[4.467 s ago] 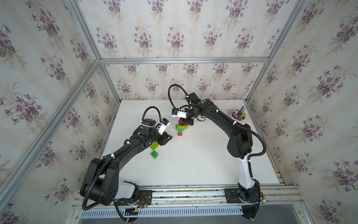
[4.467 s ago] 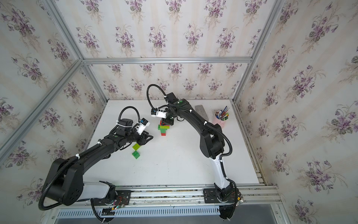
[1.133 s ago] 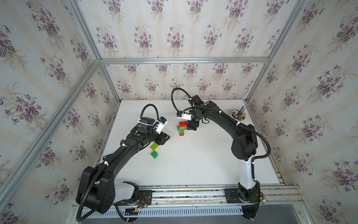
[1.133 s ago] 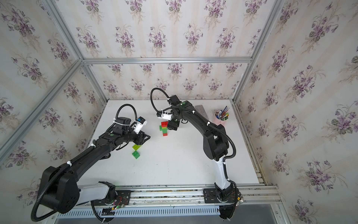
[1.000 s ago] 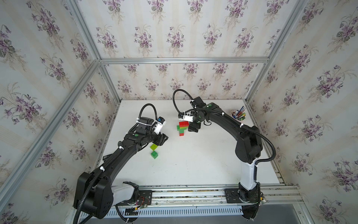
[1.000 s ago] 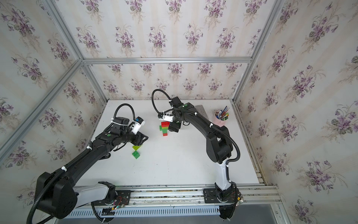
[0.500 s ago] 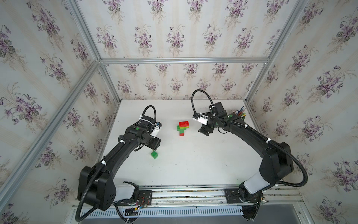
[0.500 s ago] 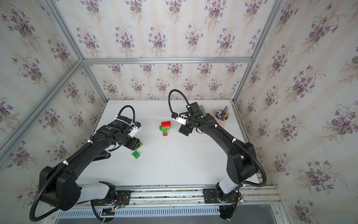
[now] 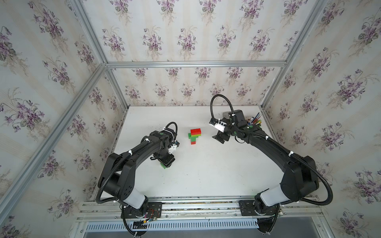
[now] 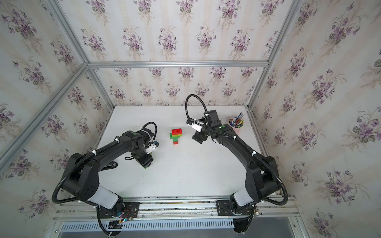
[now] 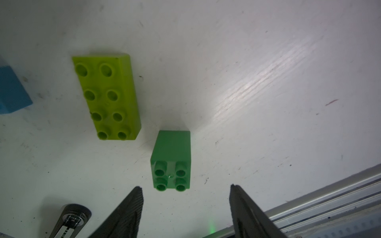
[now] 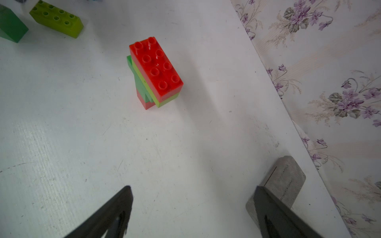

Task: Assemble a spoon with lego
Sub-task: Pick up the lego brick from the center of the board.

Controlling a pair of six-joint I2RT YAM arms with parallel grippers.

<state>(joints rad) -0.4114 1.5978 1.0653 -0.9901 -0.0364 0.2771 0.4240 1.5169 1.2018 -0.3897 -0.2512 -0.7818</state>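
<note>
The spoon (image 9: 194, 136), part-built, stands mid-table nearer the far edge: a red 2x4 top over lime, green and red layers. A pen cup (image 10: 237, 123) at the far right corner holds pencils. Only the left wrist view shows a blue block (image 11: 12, 92), near a lime 2x4 brick (image 11: 107, 96) and a dark green 2x2 brick (image 11: 171, 160). The left gripper (image 11: 185, 186) hangs over the green brick with its jaws apart, not touching it. The right gripper (image 12: 192, 187) is spread wide and empty.

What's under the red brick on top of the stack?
A lime brick sits directly beneath, then green bricks, then a small red brick at the base. How they interlock is covered.
</note>
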